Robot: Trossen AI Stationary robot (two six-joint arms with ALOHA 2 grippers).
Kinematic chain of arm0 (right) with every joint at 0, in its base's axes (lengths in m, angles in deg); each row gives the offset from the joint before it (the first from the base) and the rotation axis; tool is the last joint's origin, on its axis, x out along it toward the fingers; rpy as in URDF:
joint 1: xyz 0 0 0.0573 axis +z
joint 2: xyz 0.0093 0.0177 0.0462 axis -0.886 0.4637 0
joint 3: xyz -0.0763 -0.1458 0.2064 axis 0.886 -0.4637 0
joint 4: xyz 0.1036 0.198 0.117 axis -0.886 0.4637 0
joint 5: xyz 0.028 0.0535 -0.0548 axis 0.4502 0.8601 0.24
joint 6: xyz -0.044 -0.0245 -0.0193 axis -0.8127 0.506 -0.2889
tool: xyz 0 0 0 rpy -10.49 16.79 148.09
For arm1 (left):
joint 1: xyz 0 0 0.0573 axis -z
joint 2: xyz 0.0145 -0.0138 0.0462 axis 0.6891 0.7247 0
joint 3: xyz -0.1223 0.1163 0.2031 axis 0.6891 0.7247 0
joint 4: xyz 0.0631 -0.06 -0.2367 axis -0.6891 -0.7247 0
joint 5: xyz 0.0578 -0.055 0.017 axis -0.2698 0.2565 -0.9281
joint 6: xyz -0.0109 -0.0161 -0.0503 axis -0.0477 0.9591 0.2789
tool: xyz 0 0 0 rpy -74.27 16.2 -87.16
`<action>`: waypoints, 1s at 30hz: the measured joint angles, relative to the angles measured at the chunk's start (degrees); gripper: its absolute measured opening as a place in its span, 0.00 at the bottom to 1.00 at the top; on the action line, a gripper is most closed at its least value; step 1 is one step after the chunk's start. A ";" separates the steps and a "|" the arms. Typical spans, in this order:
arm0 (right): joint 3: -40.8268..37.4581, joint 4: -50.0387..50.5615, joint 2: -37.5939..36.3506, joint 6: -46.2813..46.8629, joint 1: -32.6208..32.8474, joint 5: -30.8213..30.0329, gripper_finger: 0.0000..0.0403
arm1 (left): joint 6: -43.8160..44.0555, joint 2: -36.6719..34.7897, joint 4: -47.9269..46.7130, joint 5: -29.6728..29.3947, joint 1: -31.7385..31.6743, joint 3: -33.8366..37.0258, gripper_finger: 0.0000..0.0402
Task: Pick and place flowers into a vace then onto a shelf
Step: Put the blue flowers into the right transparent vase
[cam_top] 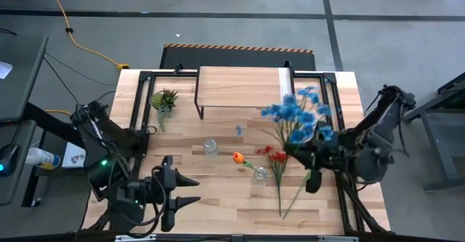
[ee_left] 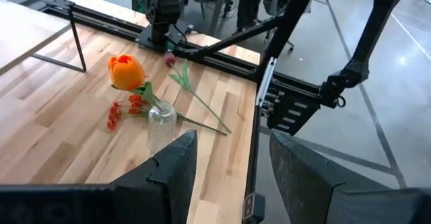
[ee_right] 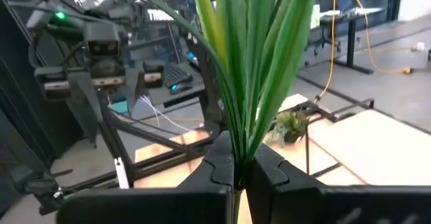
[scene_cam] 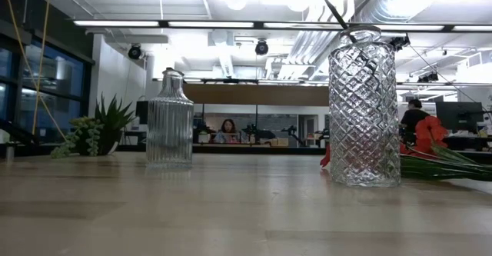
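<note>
- The right tool (ee_right: 237, 173) is pinched fully closed on the green stems of the blue flowers (cam_top: 299, 116); their long, flat, blade-like leaves fan out right above its dark fingers.
- Seen from overhead, that tool (cam_top: 314, 171) sits at the right side of the tabletop (cam_top: 225, 206), and the fluffy blue cluster spreads out ahead of it toward the shelf (cam_top: 240, 86).
- The shelf is a smooth light wood plank on thin black metal legs, farther off beyond the blue blooms.
- Just beside the right tool, toward the middle of the tabletop, the red flowers (cam_top: 275, 155) lie flat, small red blossoms on a thin green stem.
- A little beyond them stands a clear diamond-cut glass vase (cam_top: 260, 174) with the glossy orange tulip (cam_top: 237, 157) in it, its head leaning out over the rim.
- A second glass vase (cam_top: 210, 147), ribbed and narrow-necked, stands apart, farther from the right tool.
- A dark pink bud (ee_left: 169, 59) lies on its stem on the planks, past the tulip as the left tool looks at it.
- The left tool (cam_top: 190, 190) hangs at the near left of the tabletop, its blocky dark fingers (ee_left: 175, 167) parted about halfway and holding nothing.
- A small spiky green potted plant (cam_top: 163, 100) sits by the shelf's left end.
</note>
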 joint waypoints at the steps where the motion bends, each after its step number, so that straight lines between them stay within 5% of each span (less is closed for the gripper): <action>1: 0.00 -0.02 0.64 0.35 -0.01 0.09 0.01 | 0.00 0.00 -0.14 0.01 0.00 0.00 0.55; 14: -0.02 -3.69 6.54 1.59 0.76 -11.21 0.01 | 1.03 0.04 -2.95 3.08 0.39 0.00 0.55; 23: -0.02 -3.88 6.82 2.38 5.54 -26.71 0.01 | 1.31 0.04 -5.01 4.79 2.60 0.00 0.55; 30: -0.02 -3.49 10.46 4.42 5.65 -27.45 0.01 | 2.12 0.04 -8.82 4.87 3.32 0.00 0.55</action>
